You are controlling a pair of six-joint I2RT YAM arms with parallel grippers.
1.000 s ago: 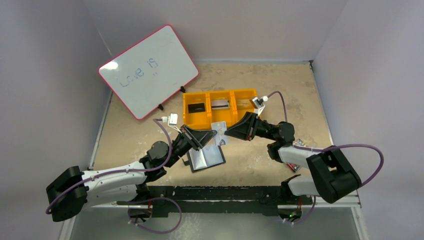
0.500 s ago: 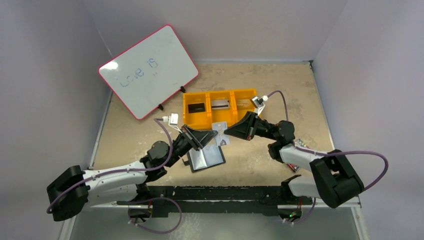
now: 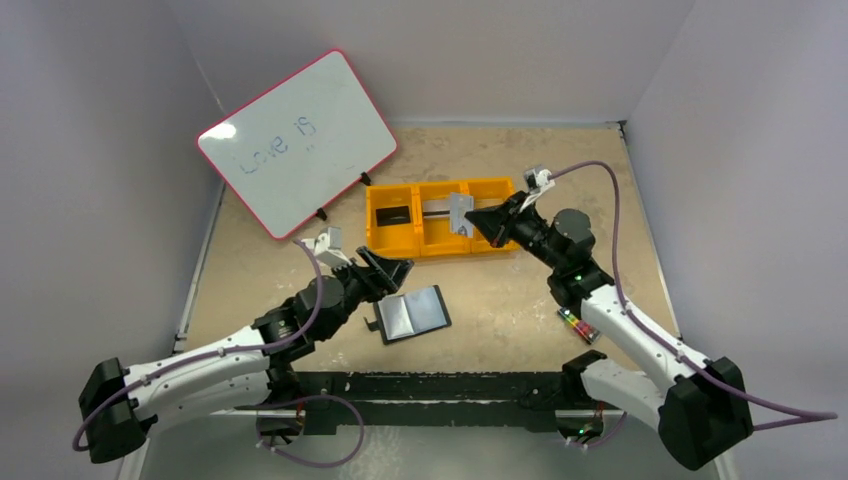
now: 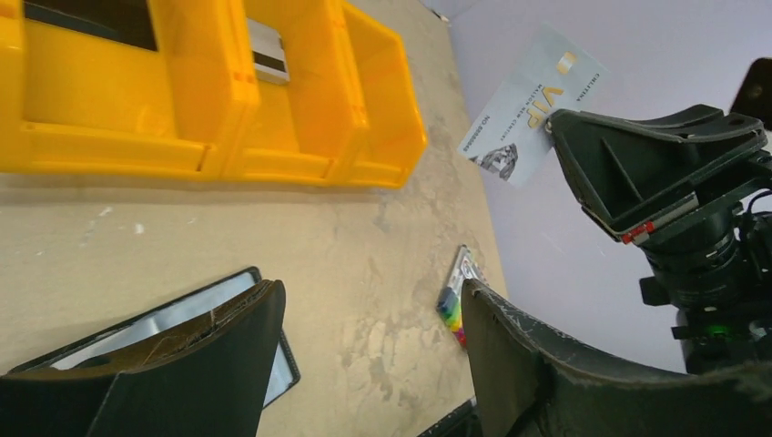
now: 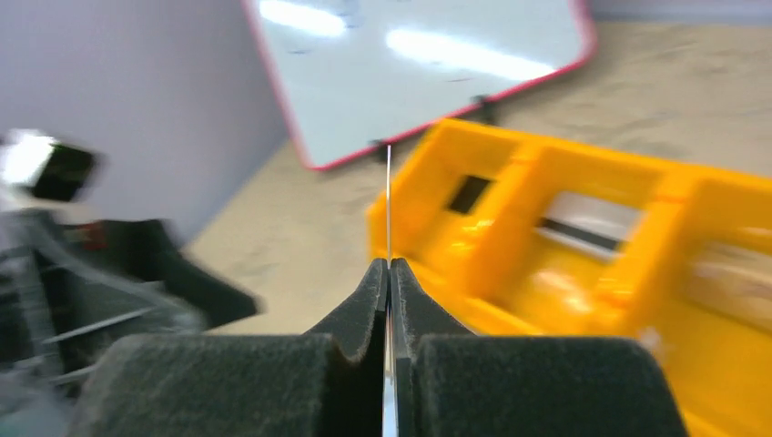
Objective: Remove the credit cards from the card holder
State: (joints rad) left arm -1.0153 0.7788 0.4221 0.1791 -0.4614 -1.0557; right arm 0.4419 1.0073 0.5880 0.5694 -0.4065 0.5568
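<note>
The black card holder lies open on the table, its shiny sleeves facing up. My left gripper hovers just up-left of it, open and holding nothing. My right gripper is shut on a pale credit card with small print, held upright over the orange tray's middle-right part. In the right wrist view this card shows edge-on between the pressed pads. A black card lies in the tray's left compartment. A silvery card lies in the middle one.
A pink-framed whiteboard leans at the back left. A pack of coloured markers lies on the table by the right arm. Grey walls close in the table on three sides.
My left gripper opened, let go of the card and drew back to the left. My right gripper took the pale card and carried it away from the holder to above the tray.
</note>
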